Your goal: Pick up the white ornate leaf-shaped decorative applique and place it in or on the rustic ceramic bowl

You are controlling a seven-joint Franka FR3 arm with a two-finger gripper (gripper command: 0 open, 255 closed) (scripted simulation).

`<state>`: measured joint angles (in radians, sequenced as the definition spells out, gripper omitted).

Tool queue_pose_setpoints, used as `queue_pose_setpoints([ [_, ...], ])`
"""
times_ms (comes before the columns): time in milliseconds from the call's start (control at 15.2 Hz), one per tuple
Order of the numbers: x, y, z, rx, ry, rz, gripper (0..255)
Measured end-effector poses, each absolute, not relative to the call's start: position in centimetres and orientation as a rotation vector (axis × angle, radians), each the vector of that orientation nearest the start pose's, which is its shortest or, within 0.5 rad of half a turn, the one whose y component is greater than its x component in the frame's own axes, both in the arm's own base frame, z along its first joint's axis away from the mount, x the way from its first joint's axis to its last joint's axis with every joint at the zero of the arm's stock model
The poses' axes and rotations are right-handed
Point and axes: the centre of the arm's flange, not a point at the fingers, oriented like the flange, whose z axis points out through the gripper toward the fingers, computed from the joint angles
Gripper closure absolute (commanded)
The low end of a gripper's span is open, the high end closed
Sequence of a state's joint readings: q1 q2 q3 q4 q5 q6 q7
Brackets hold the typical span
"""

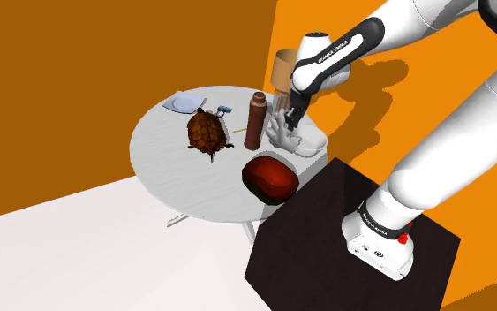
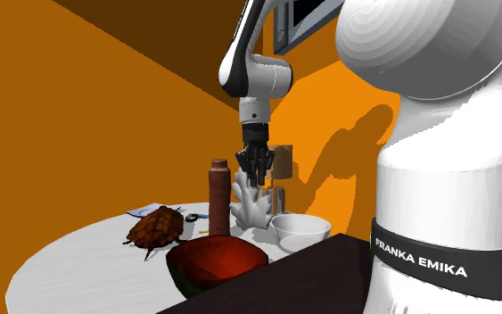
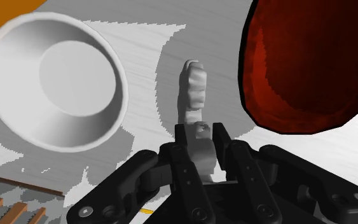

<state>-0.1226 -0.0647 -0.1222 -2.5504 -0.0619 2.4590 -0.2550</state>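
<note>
Shoulder view, L to R: far out to the gripper's left on the round white table lies a pale flat item w/ bluish edges, then a brown turtle figure, nearer but still well apart from the gripper. Next, just beside the gripper on that side, a tall brown bottle stands upright. The gripper points down over the table's edge nearest the stand, fingers clamped on the upper end of the white leaf-shaped applique. In the wrist view the applique sticks out past the fingertips toward the tabletop. In the second ext. view it stands upright under the gripper, w/ its lower end at about table level; can't tell if it touches. Behind the gripper, by the orange wall, is a tan cylinder. Just to the gripper's right in the shoulder view sits a white bowl, close beside the applique, not touching as far as shows. The dark red bowl sits near the table edge, below the gripper in that view, apart from the applique and holding nothing.
</note>
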Motion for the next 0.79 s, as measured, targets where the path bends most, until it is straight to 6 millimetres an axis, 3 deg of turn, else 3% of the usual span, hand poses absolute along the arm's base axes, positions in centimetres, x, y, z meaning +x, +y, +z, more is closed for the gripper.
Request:
queue_pose_setpoints([
  [792, 43.3, -10.8, 35.2, -3.163, -0.094, 0.053, 255],
])
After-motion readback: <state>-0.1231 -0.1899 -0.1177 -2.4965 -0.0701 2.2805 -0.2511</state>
